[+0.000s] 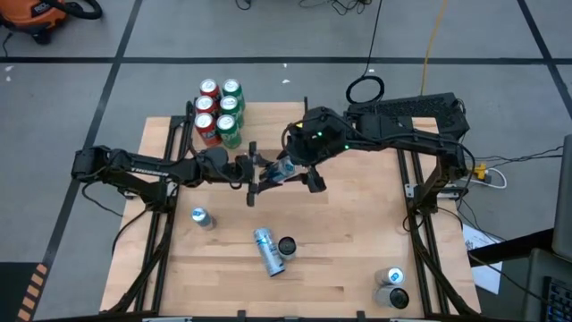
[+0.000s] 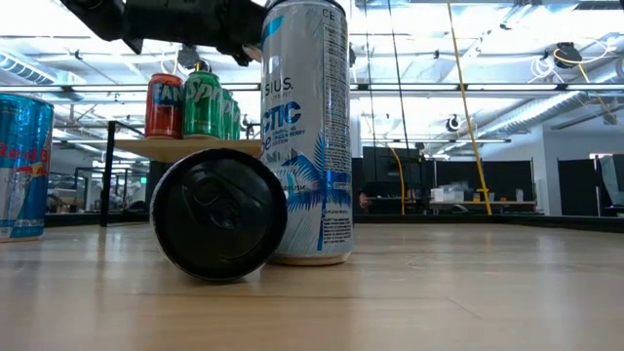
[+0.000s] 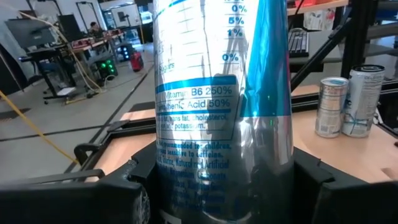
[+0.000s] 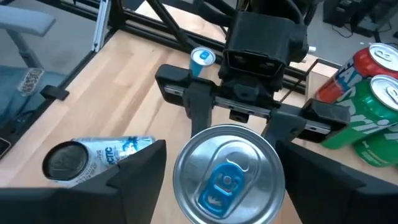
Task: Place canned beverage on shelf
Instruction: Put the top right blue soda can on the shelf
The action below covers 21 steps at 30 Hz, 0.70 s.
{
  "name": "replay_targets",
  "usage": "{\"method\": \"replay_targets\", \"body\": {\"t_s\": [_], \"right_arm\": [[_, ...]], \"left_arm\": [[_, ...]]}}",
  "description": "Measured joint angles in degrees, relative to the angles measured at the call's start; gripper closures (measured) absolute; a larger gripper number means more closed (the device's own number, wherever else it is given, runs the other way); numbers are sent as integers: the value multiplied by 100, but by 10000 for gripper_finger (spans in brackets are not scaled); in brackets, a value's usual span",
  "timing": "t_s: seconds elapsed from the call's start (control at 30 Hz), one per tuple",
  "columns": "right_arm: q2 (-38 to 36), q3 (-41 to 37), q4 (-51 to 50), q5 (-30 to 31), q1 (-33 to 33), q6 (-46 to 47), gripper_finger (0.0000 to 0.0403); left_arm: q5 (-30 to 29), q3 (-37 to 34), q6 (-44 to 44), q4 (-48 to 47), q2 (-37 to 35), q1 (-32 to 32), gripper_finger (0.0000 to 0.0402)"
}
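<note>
Above the middle of the worktop [image 1: 357,233], holding a tall silver-and-blue can [image 1: 284,170] up in the air with the left gripper [image 1: 266,173]. Squeezing the can's sides with the left fingers [image 3: 106,193], one dark finger pressing on each side. Hanging right by the same can with the right gripper [image 4: 225,171], looking down on its shiny top and blue tab. Keeping the right fingers [image 4: 134,171] wide, one on each side of the can, leaving a small gap on both sides and not touching it.

Off toward the far left corner, standing apart from the held can: the shelf [image 2: 132,148], carrying red soda cans [image 1: 206,107] and green soda cans [image 1: 231,109] packed close together.

Down on the worktop, lying on its side: another silver-and-blue can [image 1: 266,250], touching a black-topped can [image 1: 287,246]. Standing alone near the left side: a small blue can [image 1: 201,217]. Sitting together near the front right corner: two more cans [image 1: 391,286].
</note>
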Motion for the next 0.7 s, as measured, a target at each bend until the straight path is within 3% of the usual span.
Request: {"method": "replay_targets", "body": {"t_s": [0.47, 0.7], "right_arm": [[39, 0, -24, 314, 2, 48, 135], [39, 0, -5, 595, 11, 176, 182]], "left_arm": [[57, 0, -20, 86, 0, 4, 190], [51, 0, -107, 89, 0, 4, 174]]}}
